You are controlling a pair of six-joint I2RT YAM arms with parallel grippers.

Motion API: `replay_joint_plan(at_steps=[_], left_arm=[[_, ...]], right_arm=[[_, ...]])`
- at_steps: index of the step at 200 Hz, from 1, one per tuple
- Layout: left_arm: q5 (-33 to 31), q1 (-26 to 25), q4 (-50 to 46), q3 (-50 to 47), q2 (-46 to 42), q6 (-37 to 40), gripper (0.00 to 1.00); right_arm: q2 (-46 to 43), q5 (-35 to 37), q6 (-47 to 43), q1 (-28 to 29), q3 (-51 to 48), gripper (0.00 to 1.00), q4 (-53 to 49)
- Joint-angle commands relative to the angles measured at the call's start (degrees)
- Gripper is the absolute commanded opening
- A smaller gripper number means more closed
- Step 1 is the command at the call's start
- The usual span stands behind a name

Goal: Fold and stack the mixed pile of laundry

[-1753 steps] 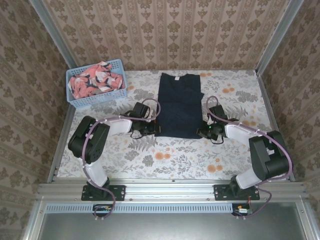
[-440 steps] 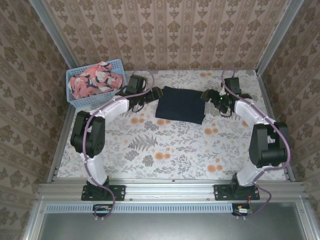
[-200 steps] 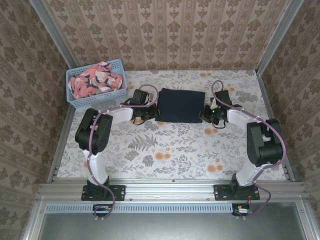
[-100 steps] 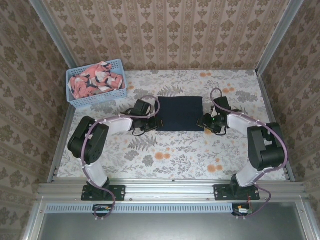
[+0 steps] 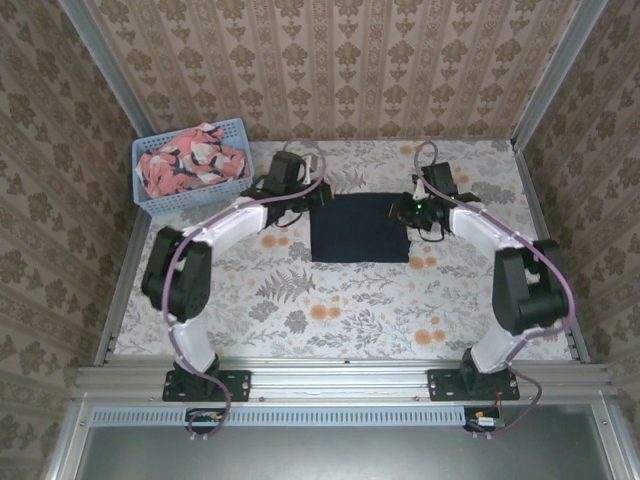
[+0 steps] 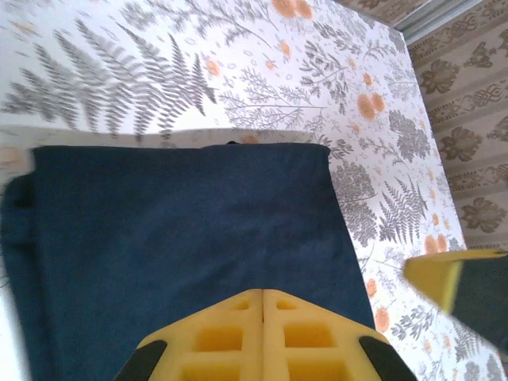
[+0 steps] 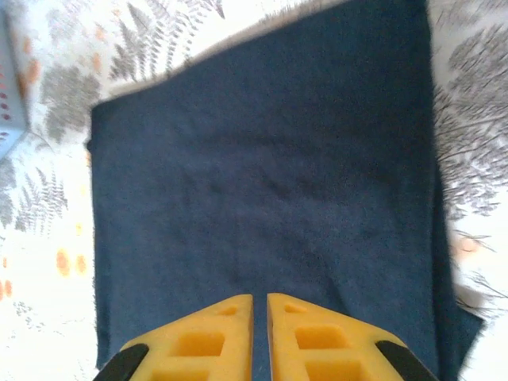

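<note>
The dark navy garment [image 5: 360, 228] lies folded in a flat rectangle at the middle of the table. My left gripper [image 5: 318, 193] hovers off its far left corner. In the left wrist view that gripper [image 6: 263, 292] is shut, fingers pressed together with nothing between them, above the navy garment [image 6: 182, 230]. My right gripper [image 5: 404, 210] sits at the far right corner. In the right wrist view it [image 7: 260, 296] is all but shut, with a thin slit over the navy cloth [image 7: 262, 167]. The coral-pink printed garment [image 5: 192, 158] lies bunched in the basket.
The light blue perforated basket [image 5: 190, 204] stands at the far left corner, its edge [image 7: 8, 103] showing in the right wrist view. Floral tablecloth [image 5: 340, 310] lies bare in front of the garment. Patterned walls and metal rails close in the table.
Both grippers have risen and pulled back from the garment's near corners to its far corners. The navy garment stays folded, having earlier gone from a long shirt to a rectangle.
</note>
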Motion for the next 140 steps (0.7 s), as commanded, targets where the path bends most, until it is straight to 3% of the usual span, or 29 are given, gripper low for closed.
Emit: replay_joint_plan(at_steps=[1,36,66,108,121,140], left_arm=[[4.2,-1.8,2.6,0.4,7.0,-3.7,0.00],[1.2,-1.6,2.0,-3.7,12.3,-4.4,0.00],[0.6,0.3,2.2,-7.5,14.1,-4.9,0.00],[4.0,0.4,-2.6,-3.2,14.1,-2.9,0.00],[4.0,0.5,-4.0,-3.3,10.9,-1.9,0.00],[3.0,1.1,-5.9,-4.4,4.4,-0.8,0.34]], right_arm=[[6.0,-4.1,2.6,1.4,2.4,0.12,3.1],[13.5,-3.2,5.8,0.6,1.7,0.10,5.3],[14.8,-2.1,7.1,0.4,-1.2,0.11,6.8],[8.3,-1.1,4.8,0.4,-5.2,0.17,5.4],[4.3,0.7,2.1,0.4,-4.8,0.27,1.9],[-1.5,3.7,-1.6,0.4,-3.9,0.46,-3.4]])
